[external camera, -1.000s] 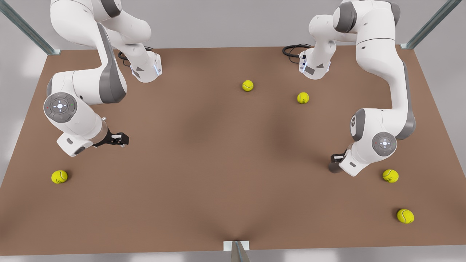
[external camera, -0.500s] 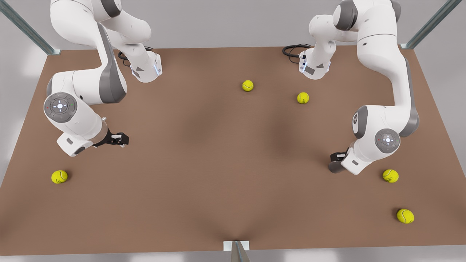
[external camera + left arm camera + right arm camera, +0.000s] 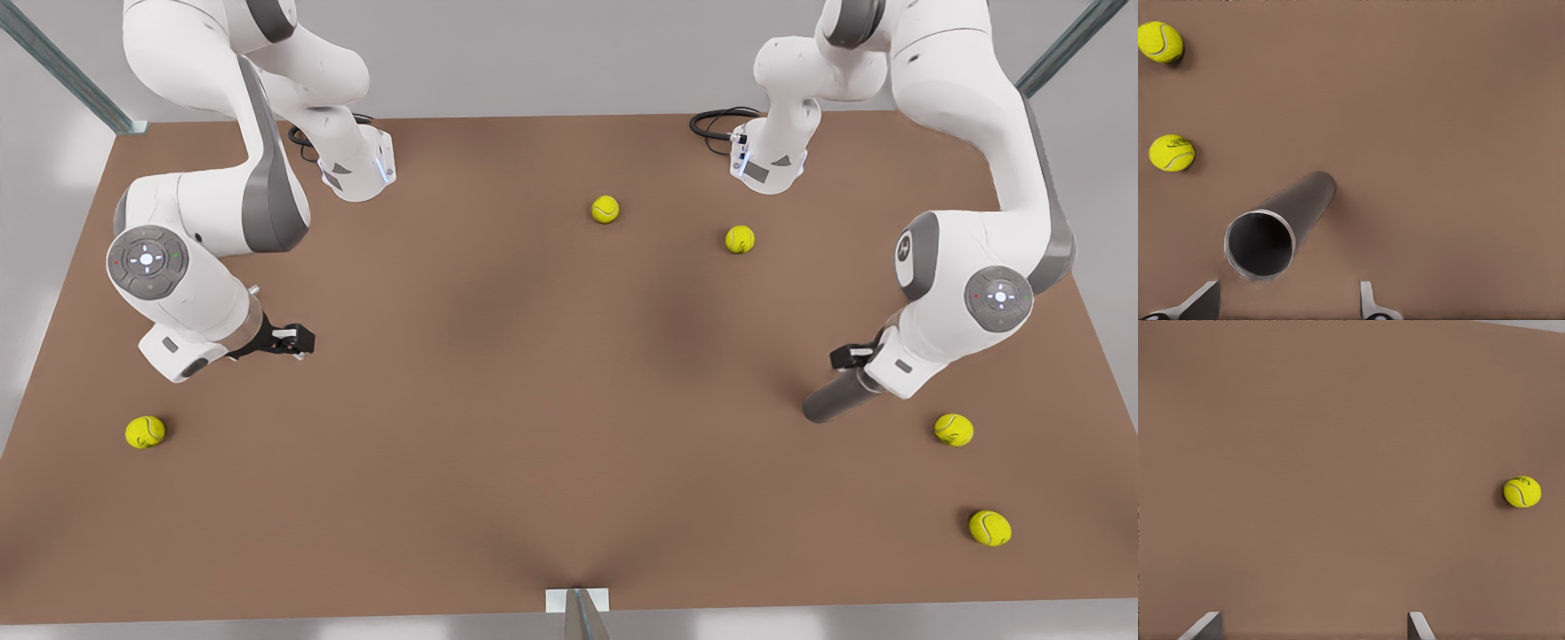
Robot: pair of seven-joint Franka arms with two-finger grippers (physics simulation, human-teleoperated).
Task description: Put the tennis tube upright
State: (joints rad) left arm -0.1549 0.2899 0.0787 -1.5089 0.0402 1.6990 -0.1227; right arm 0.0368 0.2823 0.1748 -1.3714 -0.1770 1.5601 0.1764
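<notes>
Worktop (image 3: 533,427): flat, matte brown, no texture to speak of. Left arm (front view's right) has swung up and outward over the last second. Its claw (image 3: 852,360) has drawn back toward that edge, and much more of the tennis tube (image 3: 836,400) is now uncovered than before. Right arm has not moved and waits over the front view's left, its claw (image 3: 298,340) spread and empty above bare worktop. In the left wrist view the left claw (image 3: 1286,303) is spread wider than the tube (image 3: 1281,223), and I see no contact. The tube is a smooth dark grey cylinder with a thin silvery rim around an open, hollow mouth. The mouth faces the wrist camera and the far end rests on the worktop. It looks upright rather than slanted. Judgement: with nothing gripping it, the task looks done. A hard, slick round wall is likely to roll or slip. Smallest: felted yellow tennis balls (image 3: 953,429), the nearest just beside the tube and the others scattered well apart.
</notes>
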